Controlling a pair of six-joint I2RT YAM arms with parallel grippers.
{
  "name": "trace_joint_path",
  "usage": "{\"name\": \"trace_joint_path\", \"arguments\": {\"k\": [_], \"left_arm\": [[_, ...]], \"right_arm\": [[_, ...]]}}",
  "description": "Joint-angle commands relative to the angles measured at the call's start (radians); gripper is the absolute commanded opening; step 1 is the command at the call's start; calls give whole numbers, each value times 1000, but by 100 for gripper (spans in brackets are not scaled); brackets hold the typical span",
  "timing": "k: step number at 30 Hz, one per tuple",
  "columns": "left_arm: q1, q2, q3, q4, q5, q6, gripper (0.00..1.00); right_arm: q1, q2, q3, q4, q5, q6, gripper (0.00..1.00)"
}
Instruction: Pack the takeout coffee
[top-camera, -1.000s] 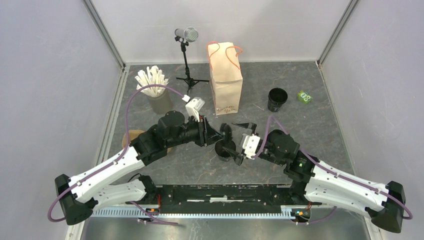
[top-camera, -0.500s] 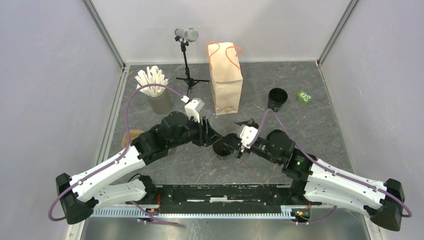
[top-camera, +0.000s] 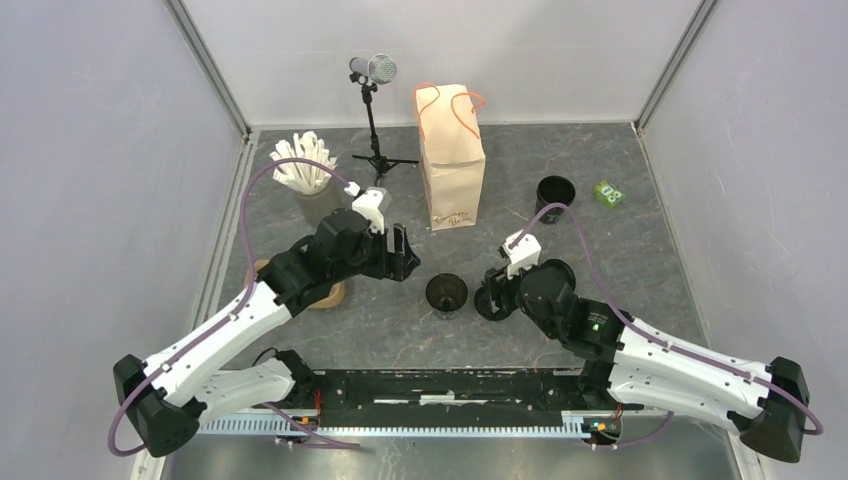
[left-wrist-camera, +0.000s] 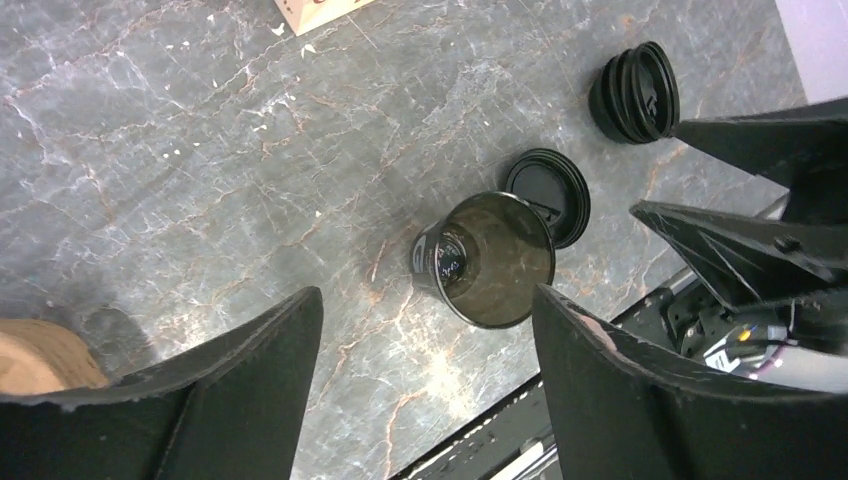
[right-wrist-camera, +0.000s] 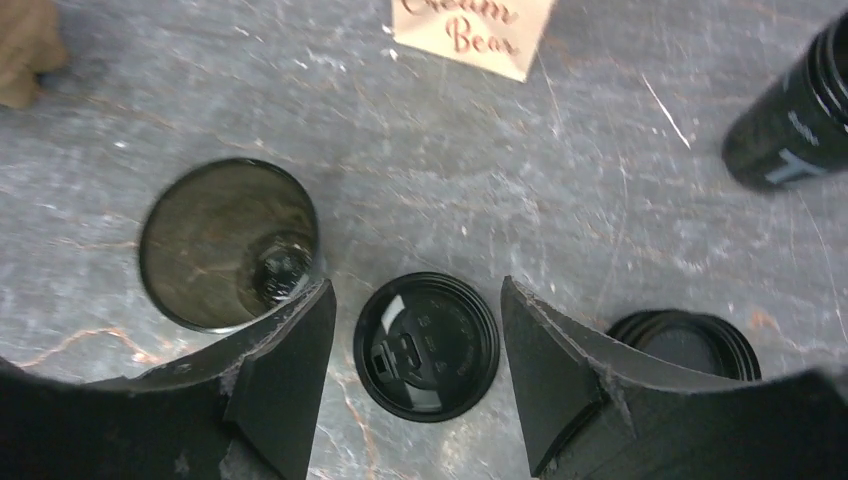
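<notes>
Coffee cup (right-wrist-camera: 228, 243) lidless; bag (right-wrist-camera: 470, 40) reads "Bear" (partly cropped).

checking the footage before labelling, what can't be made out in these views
- Top view: the lid cannot be told apart from the black right claw over it.
- Top view: the brown item lies mostly under the left arm; the left wrist view's edge cuts it off.
- Top view: the green packet is too small to read.
- Right wrist view: the claw covers part of the lid stack.
</notes>
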Motion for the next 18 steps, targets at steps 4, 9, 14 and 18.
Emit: {"name": "trace_joint_path", "arguments": {"k": [4, 9, 14, 18], "left_arm": [[5, -59, 100, -119, 27, 210, 100], [5, -99, 74, -144, -3, 256, 100], [5, -117, 24, -132, -42, 275, 100], [5, -130, 2, -129, -59, 299, 100]], "right_arm": [[-4, -11, -43, -87, 38, 21, 66], [-13, 47, -54, -140, 62, 92, 56], [-112, 104, -104, -115, 35, 106, 45], [-172, 120, -135, -91, -40, 112, 41]]}}
